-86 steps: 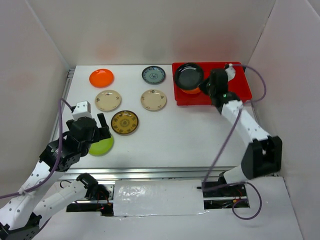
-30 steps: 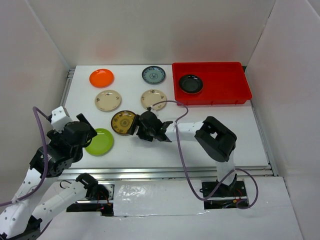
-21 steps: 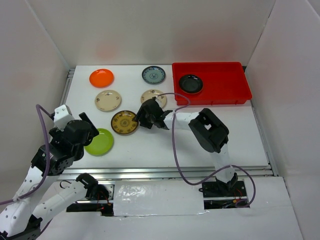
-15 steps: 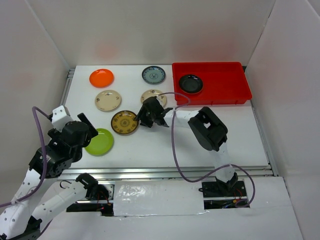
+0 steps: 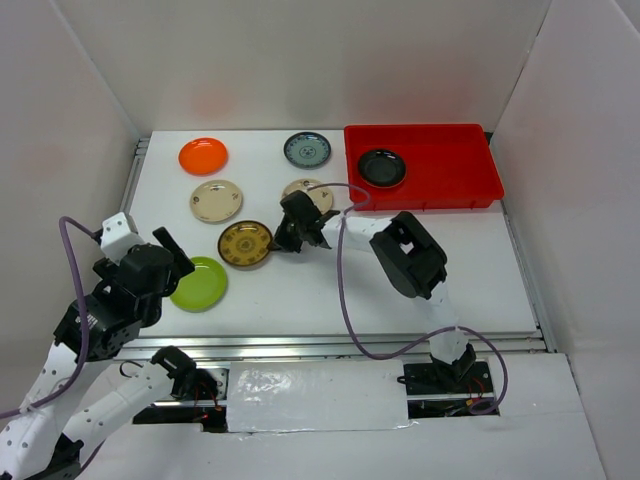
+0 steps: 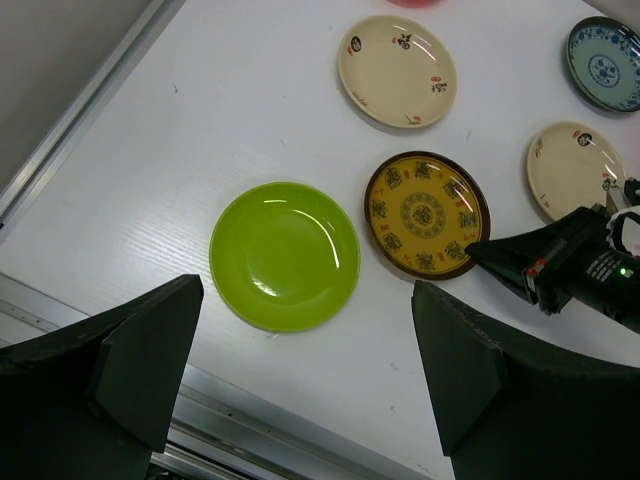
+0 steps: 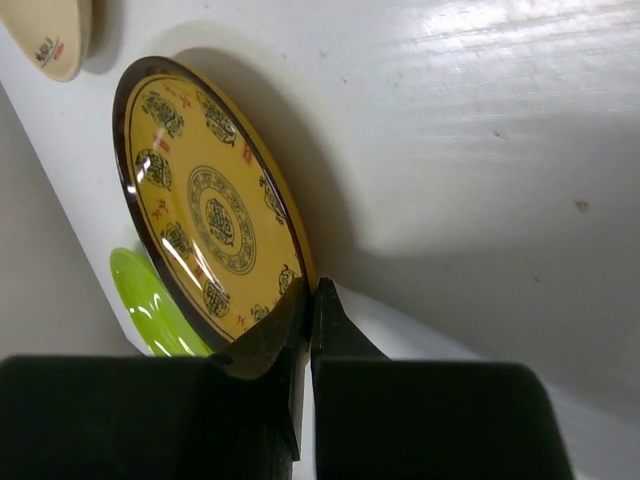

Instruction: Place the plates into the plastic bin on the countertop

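Note:
The brown-gold patterned plate (image 5: pixel 245 244) lies left of centre on the countertop (image 5: pixel 380 290). My right gripper (image 5: pixel 281 242) is shut on its right rim; the right wrist view shows the jaws (image 7: pixel 311 295) pinching the rim of this plate (image 7: pixel 205 215). My left gripper (image 5: pixel 168 256) is open and empty above the lime green plate (image 5: pixel 200 283), which lies between its fingers in the left wrist view (image 6: pixel 285 255). The black plate (image 5: pixel 382 167) lies in the red plastic bin (image 5: pixel 455 170). One orange plate (image 5: pixel 203 155), the grey-blue plate (image 5: pixel 306 150) and two cream plates (image 5: pixel 216 201) (image 5: pixel 312 188) lie on the countertop.
White walls close in the countertop on three sides. A metal rail (image 5: pixel 330 345) runs along the near edge. The right arm (image 5: pixel 410 255) stretches across the middle with its purple cable looping over it.
My right gripper left the bin, crossed to the brown-gold plate and shut on its right rim. The plate shifted slightly left. The left arm drew back a little toward the near left.

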Robot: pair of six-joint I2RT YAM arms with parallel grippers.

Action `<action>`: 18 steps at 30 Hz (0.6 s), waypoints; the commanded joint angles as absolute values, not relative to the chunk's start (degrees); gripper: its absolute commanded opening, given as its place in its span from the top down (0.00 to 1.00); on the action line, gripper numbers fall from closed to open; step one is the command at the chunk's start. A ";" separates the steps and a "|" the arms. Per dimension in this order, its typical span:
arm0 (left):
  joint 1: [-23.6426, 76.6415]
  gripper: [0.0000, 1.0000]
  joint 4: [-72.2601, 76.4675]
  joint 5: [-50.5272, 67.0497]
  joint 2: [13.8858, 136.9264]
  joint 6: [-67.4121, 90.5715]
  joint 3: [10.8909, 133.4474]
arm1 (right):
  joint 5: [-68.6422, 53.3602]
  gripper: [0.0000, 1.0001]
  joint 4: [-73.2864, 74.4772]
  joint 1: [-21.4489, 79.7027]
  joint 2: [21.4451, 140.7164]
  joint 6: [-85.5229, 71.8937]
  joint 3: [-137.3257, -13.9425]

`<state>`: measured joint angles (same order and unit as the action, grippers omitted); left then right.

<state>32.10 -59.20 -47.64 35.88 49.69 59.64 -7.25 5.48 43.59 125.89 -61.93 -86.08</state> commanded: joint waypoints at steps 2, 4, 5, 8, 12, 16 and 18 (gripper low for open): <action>31.90 0.01 -56.95 -47.55 35.59 48.52 59.50 | -4.15 1.00 1.41 43.33 117.71 -62.32 -78.76; 31.90 0.01 -56.78 -47.37 35.94 48.08 59.41 | -2.47 1.00 4.03 42.46 111.20 -60.22 -78.22; 31.90 0.01 -56.78 -47.37 36.12 48.16 59.41 | -0.72 1.00 5.87 41.67 109.09 -57.42 -78.74; 31.90 0.01 -56.87 -47.20 36.74 48.16 59.50 | -0.18 1.00 11.77 34.04 101.44 -53.36 -79.54; 31.90 0.01 -56.69 -47.02 36.56 47.99 59.50 | -0.70 1.00 18.60 19.71 97.99 -49.84 -84.08; 31.90 0.01 -56.34 -46.93 36.47 47.81 59.33 | -2.19 1.00 25.57 7.67 104.22 -46.06 -93.06; 31.90 0.01 -56.25 -46.85 36.74 47.64 59.33 | -4.47 1.00 26.98 2.56 108.35 -44.92 -96.93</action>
